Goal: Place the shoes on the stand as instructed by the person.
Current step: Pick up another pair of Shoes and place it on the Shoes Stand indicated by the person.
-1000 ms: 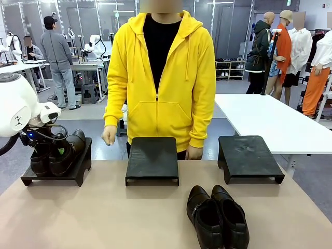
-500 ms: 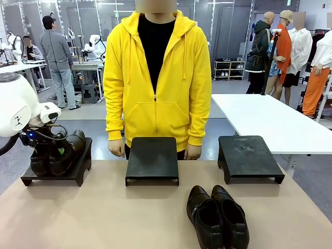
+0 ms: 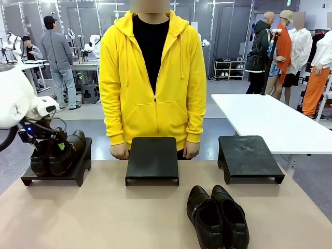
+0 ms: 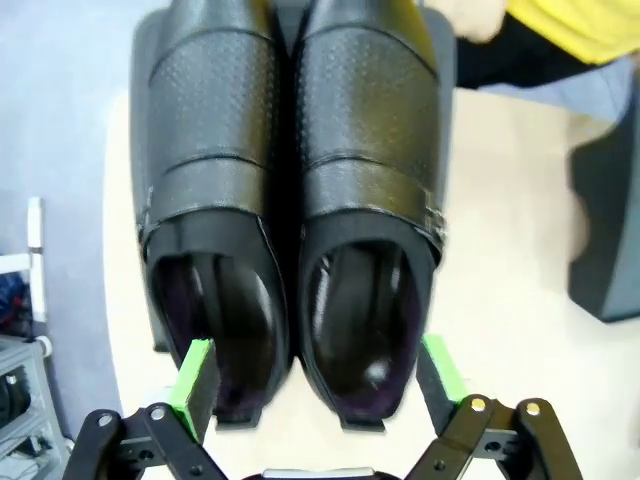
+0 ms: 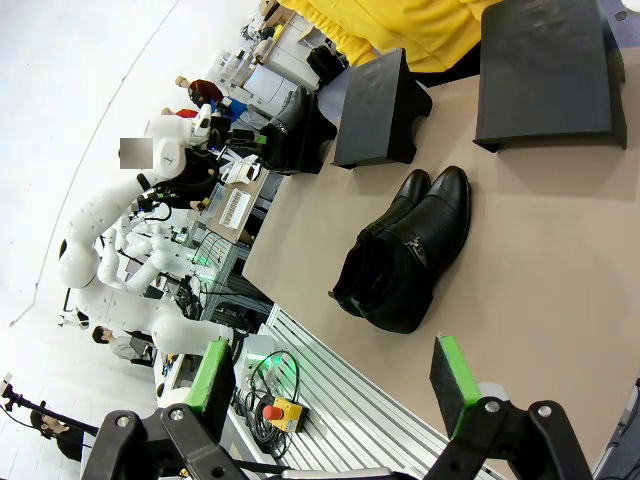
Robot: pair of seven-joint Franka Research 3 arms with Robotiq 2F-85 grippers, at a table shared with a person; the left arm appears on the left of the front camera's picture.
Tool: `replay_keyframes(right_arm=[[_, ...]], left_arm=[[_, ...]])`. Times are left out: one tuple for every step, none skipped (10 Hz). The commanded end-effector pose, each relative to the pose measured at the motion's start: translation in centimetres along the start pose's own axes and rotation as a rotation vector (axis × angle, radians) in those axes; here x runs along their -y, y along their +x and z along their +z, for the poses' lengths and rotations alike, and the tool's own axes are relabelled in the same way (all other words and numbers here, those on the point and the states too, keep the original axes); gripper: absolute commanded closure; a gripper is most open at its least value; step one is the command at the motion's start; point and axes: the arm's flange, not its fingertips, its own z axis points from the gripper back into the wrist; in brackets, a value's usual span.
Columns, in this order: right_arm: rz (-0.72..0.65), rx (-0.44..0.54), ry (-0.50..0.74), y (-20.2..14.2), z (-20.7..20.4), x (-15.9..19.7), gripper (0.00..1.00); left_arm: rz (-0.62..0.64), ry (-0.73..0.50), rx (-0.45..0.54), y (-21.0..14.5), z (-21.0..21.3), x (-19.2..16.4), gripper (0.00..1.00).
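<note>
**One pair placed, one waiting**

The loose pair [image 3: 218,218] lies on the table [image 3: 78,218] nearest you; your right gripper [image 5: 330,365] hangs spread, well off it. Your left gripper [image 4: 318,375], spread, hovers over the other pair [image 4: 360,180] on the left stand [image 3: 78,174]. I'd wait for the person's [image 3: 153,88] cue.

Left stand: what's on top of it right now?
A pair of black buckled shoes sits side by side on the left stand. The open left gripper hangs over their heel ends. The shoes cover most of the stand's top.
</note>
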Motion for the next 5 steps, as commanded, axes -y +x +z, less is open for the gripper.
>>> replay_keyframes(right_arm=[[0.013, 0.001, 0.011, 0.1, 0.2, -0.1, 0.00], [0.013, 0.001, 0.011, 0.1, 0.2, -0.1, 0.00], [0.013, 0.001, 0.011, 0.1, 0.2, -0.1, 0.00], [0.013, 0.001, 0.011, 0.1, 0.2, -0.1, 0.00], [0.013, 0.001, 0.011, 0.1, 0.2, -0.1, 0.00]], left_arm=[[0.043, -0.100, -0.059, 0.1, 4.8, -2.4, 0.00], [0.056, -0.170, -0.082, -1.0, 7.4, -3.3, 0.00], [0.071, -0.219, -0.095, -1.7, 8.8, -3.8, 0.00], [0.091, -0.300, -0.113, -3.5, 10.9, -5.3, 0.00], [0.112, -0.391, -0.123, -5.2, 12.4, -7.0, 0.00]])
